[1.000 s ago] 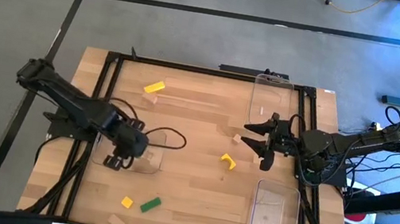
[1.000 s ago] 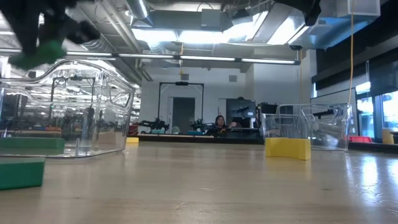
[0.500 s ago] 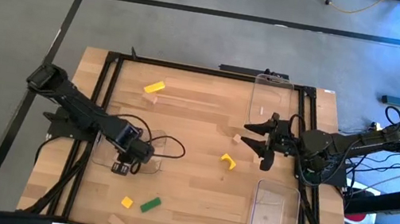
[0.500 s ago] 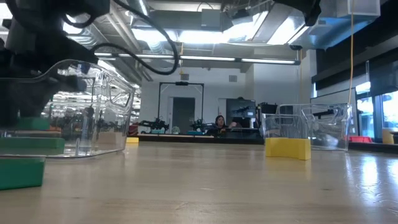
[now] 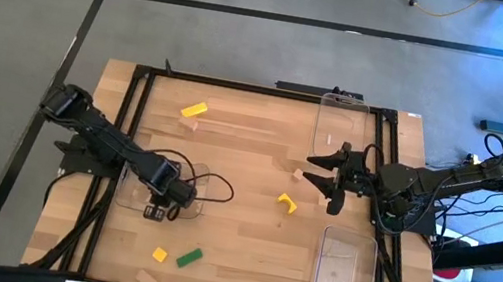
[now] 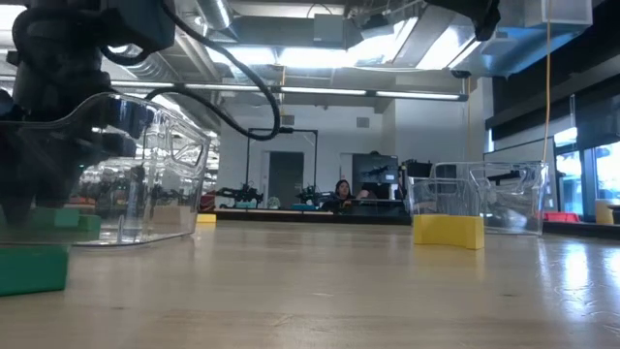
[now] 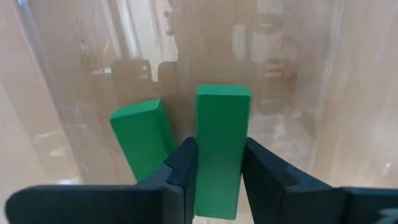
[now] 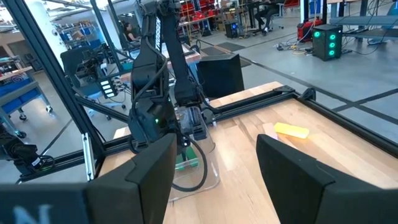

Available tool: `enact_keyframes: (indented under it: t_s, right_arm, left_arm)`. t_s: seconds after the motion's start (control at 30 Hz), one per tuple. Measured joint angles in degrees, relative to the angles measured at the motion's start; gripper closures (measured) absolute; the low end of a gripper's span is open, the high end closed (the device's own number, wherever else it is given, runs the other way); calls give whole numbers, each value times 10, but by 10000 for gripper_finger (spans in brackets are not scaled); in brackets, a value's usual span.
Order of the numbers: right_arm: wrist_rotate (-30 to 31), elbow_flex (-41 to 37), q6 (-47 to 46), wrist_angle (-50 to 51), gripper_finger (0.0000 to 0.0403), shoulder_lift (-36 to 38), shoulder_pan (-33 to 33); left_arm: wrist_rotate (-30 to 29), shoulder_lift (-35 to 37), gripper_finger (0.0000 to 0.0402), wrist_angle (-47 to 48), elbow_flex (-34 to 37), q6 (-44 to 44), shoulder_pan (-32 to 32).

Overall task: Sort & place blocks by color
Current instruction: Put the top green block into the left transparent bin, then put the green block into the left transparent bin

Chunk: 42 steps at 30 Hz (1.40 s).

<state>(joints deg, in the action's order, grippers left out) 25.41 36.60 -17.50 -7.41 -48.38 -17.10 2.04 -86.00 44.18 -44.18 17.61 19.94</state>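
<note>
My left gripper [image 5: 156, 211] reaches down into the clear tray [image 5: 131, 198] at the table's left and is shut on a green block [image 7: 222, 124]. A second green block [image 7: 142, 138] lies flat on the tray floor beside it. My right gripper [image 5: 328, 180] hovers open over the table's right half, near a tan block [image 5: 297, 175] and a yellow arch block [image 5: 286, 202]. Loose on the table lie a yellow block [image 5: 194, 109], a tan block [image 5: 189, 123], a yellow block [image 5: 158, 255], a green block [image 5: 189, 257] and a tan block [image 5: 145, 278]. My left gripper pinches the green block by its two long side faces [image 7: 202, 155] between both fingers, which stand across the block. It comes from above, pointing down into the tray. The block's underside faces the tray floor; I cannot tell whether it touches.
Two more clear trays stand on the right: one at the far edge [image 5: 340, 125], one at the near edge [image 5: 344, 272]. A black frame [image 5: 141, 73] borders the tabletop. The bare wood in the middle [image 5: 237, 230] is free room. A person sits far off in the room [image 6: 341, 191].
My left gripper has come down into the left tray, drifting slightly toward the near edge, and has carried the green block from above the tray rim down beside the other green block. It has stayed shut on the block.
</note>
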Motion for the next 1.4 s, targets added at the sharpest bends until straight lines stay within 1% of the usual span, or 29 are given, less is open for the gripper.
enact_keyframes:
  t_s: [0.2,0.43,0.7,0.87,1.0,1.13,1.23,1.33,1.4]
  right_arm:
    - [0,0,0,1,178,0,0]
    - [0,0,0,1,178,0,0]
    - [0,0,0,0,178,0,0]
    - [0,0,0,0,178,0,0]
    - [0,0,0,0,178,0,0]
    - [0,0,0,0,178,0,0]
    - [0,0,0,-1,178,0,0]
    - [0,0,0,-1,178,0,0]
    - [0,0,0,-1,178,0,0]
  left_arm:
    - [-12,0,285,-1,0,-1,0]
    - [-15,1,267,-1,0,3,0]
    - [-10,1,213,0,0,7,0]
    - [7,2,184,24,-7,25,-6]
    - [10,9,178,65,-33,14,-21]
    - [11,48,178,109,-73,0,-48]
    - [11,98,178,130,-111,-2,-68]
    - [3,162,178,116,-146,-2,-90]
    - [-22,208,178,71,-161,1,-106]
